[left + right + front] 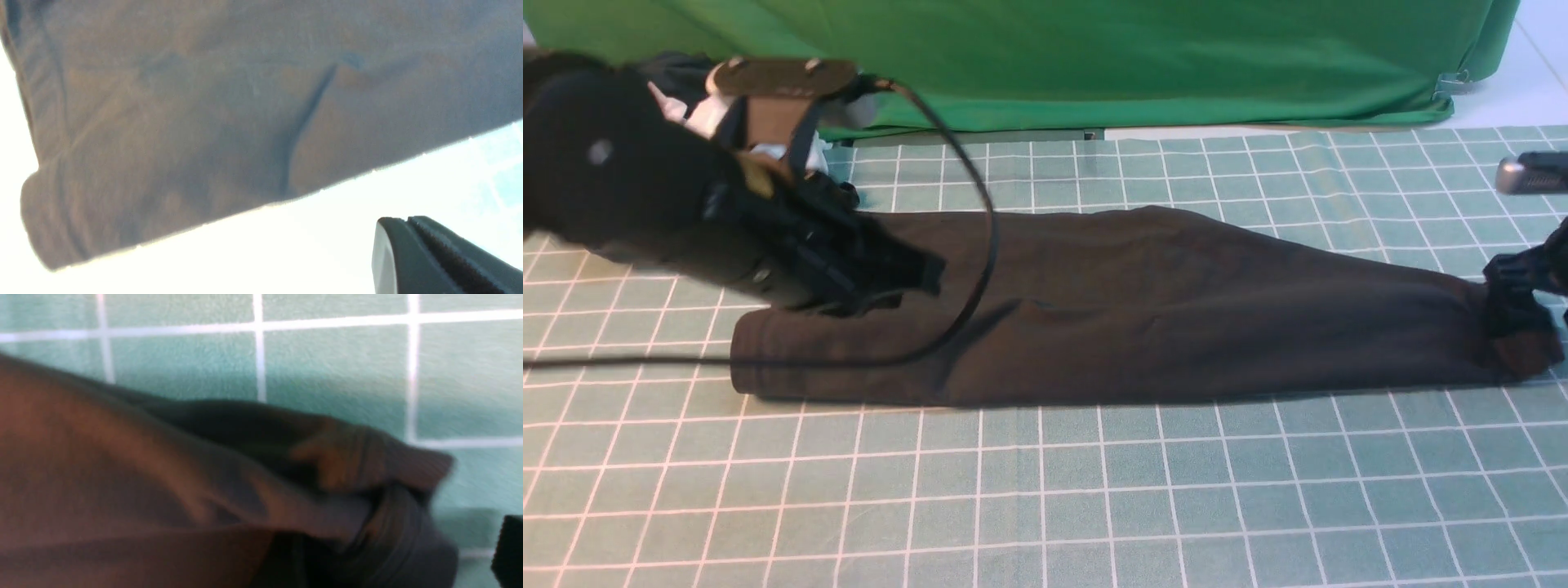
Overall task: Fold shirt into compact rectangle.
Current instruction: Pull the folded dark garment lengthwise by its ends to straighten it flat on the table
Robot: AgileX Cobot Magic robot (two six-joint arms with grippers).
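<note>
The black shirt lies as one long folded strip across the checked table cover, from the left to the far right. My left gripper hovers over the strip's left part. In the left wrist view it is shut with nothing in it, just off the shirt edge. My right gripper is at the strip's right end, open. There the bunched, ribbed end of the shirt lies loose, and only one finger shows, well out to the side.
A big bright green cloth hangs along the back. A bundle of mixed garments sits at the back left behind my left arm. A black cable loops over the shirt. The checked cover stretches towards the front.
</note>
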